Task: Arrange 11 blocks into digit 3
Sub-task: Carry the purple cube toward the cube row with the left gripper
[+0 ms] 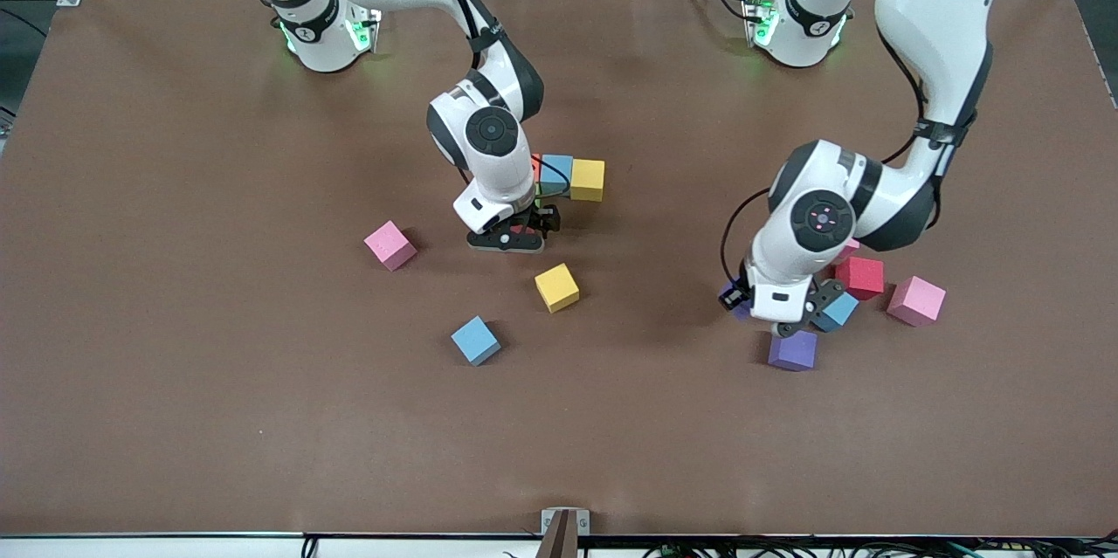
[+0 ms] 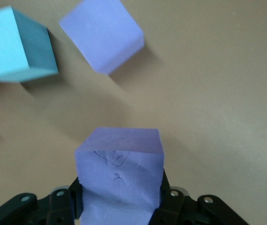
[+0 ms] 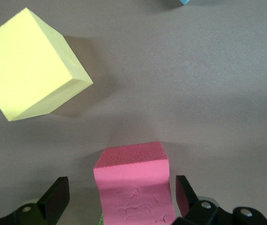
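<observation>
Here the left pincer [image 2: 119, 206] is clamped on a purple block [image 2: 119, 176], over the table [image 1: 175, 366] beside a second purple block [image 1: 793, 350], a blue block [image 1: 837, 311] and a red block [image 1: 860, 277]. The right pincer [image 3: 121, 199] stands wide open around another red block [image 3: 133, 180], next to the blue and yellow row [image 1: 572, 177].

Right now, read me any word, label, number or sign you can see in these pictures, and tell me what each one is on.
No readable text anywhere.
The foam cubes, such as the yellow cube and the purple cube in the left gripper, carry no print.
Small dark marks on the two arm bases are too small to read.
The round joint caps show only dots, no letters.
The table bears no label.
</observation>
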Controlling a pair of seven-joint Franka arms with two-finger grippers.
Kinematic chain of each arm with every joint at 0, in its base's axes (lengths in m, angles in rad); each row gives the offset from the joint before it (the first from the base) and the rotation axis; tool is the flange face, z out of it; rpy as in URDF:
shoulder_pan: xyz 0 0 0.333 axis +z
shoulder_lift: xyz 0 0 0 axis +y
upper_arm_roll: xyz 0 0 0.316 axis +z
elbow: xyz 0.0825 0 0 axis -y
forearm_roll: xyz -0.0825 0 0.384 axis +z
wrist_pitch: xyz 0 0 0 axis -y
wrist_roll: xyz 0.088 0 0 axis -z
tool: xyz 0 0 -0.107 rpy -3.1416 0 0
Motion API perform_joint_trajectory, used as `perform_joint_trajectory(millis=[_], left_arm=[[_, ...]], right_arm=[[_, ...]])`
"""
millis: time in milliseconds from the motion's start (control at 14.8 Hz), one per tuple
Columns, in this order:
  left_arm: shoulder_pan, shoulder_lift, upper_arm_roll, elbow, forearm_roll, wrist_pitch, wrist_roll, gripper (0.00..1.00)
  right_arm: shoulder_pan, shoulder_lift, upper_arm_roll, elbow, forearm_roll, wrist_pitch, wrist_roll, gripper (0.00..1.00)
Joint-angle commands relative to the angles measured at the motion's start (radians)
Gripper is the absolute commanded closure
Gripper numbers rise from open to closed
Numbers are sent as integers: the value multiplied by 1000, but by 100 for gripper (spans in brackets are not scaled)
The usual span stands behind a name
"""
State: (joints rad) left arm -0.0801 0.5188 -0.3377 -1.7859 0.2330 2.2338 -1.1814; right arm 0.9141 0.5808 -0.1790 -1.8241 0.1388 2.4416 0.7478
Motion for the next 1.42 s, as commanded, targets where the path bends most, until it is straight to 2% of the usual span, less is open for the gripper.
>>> perform_joint_trajectory(millis=[0, 338, 810, 1148, 1350], left_arm=[[-33, -6, 0, 11, 20, -13, -96, 57], [-98, 1, 2, 22, 22, -13, -187, 57], [-112, -2, 0, 17, 22, -13, -256, 57], [-119, 1, 0, 17, 20, -13, -443, 57], [-122, 1, 0, 17, 17, -8, -623, 56]], right_arm=[[5, -1, 3, -14, 4, 23, 22, 0], [12, -1, 3, -12, 5, 33, 42, 0], [14, -1, 3, -12, 5, 31, 58, 0], [17, -1, 4, -14, 5, 30, 71, 0], [17, -1, 4, -12, 5, 30, 73, 0]])
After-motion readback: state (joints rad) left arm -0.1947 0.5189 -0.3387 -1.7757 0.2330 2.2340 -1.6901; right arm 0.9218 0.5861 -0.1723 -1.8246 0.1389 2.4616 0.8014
